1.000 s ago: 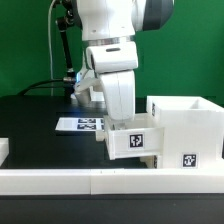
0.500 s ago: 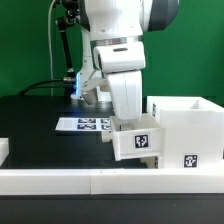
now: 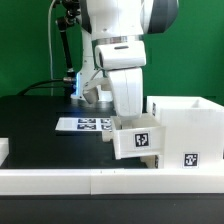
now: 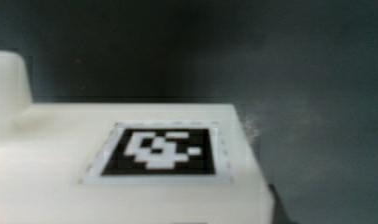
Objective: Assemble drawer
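A small white drawer tray (image 3: 137, 141) with a square tag on its front is held by my gripper (image 3: 127, 123). The fingers reach down into the tray and are hidden by its wall, and the tray moves along with the arm. The tray's right end sits in the open side of the large boxy casing (image 3: 186, 124) at the exterior view's right. In the wrist view the tray's tagged white face (image 4: 163, 150) fills the lower left of the frame, with a rounded white part (image 4: 5, 82) beside it. No fingers show there.
The marker board (image 3: 80, 125) lies flat on the black table behind the tray. A low white border rail (image 3: 90, 181) runs along the front edge. A white piece (image 3: 3, 150) shows at the exterior view's far left.
The arm and the held tray have moved toward the exterior view's right, the tray's end going into the casing. In the last half second they have hardly shifted.
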You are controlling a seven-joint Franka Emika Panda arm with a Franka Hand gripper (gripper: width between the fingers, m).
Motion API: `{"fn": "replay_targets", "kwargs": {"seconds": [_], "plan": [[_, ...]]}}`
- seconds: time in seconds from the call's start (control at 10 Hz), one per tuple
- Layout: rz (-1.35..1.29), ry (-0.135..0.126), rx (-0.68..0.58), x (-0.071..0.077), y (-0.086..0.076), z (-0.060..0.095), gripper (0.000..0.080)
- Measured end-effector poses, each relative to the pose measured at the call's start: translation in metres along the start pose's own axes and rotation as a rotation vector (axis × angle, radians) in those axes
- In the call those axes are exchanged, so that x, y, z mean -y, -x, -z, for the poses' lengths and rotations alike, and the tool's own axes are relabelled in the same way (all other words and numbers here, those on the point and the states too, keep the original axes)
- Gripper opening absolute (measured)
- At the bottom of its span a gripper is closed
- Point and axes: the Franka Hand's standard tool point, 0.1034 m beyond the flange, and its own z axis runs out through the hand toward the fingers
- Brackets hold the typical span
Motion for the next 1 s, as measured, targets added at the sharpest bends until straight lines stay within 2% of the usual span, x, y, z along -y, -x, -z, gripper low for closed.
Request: {"fn": "replay_targets", "kwargs": {"seconds": [0.6, 0.9, 1.0], "plan": [[0.039, -0.002, 0.009, -0.0009, 0.0007, 0.0002, 0.0044], [0.079, -0.031, 0.040, -0.0056, -0.0013, 0.0012, 0.0044], [0.067, -0.026, 0.047, -0.0053, -0.0013, 0.0013, 0.0044]]}}
